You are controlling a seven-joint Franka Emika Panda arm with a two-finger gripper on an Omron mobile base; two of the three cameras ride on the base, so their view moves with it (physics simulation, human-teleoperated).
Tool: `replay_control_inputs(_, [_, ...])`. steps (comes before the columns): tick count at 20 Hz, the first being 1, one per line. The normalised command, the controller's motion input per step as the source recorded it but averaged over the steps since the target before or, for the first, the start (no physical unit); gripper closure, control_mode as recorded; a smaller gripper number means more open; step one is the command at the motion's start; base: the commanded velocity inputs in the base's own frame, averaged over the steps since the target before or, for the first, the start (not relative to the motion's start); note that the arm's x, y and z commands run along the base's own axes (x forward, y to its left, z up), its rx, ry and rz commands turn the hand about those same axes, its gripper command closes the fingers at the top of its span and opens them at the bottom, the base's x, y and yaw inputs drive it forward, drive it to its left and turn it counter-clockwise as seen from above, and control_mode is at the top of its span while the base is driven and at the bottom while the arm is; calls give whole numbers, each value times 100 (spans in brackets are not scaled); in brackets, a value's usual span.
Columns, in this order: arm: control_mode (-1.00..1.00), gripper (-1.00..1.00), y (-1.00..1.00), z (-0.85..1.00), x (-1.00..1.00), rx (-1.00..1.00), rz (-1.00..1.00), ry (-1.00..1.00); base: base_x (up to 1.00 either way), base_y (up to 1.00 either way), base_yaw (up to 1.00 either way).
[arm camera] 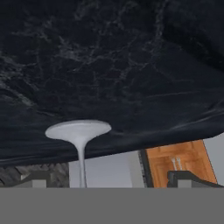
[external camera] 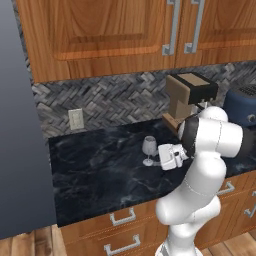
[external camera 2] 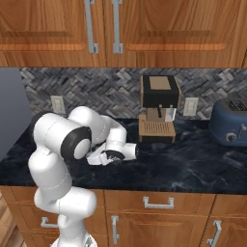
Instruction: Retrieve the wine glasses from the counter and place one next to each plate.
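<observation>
Wine glass (external camera: 149,149) stands upright on the black marbled counter (external camera: 100,170), stem and foot between the spread fingers (arm camera: 183,177) of the gripper (external camera: 161,156), which closes on nothing. Behind sit a brown-and-black coffee machine (external camera 2: 158,108) and, to its right, a blue toaster (external camera 2: 231,123). No readable writing on any of them.

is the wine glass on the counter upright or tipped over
Upright: the wine glass stands on its foot on the counter, bowl above stem.
</observation>
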Motion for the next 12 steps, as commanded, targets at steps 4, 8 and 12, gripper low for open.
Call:
replay_control_inputs(4, [-100,-100,8,-22,3,0,0,0,0,0,0])
replay_control_inputs(8, [-100,-100,2,-8,21,0,0,0,0,0,0])
replay_control_inputs(12, [-100,-100,0,-2,36,0,-2,0,0,0,0])
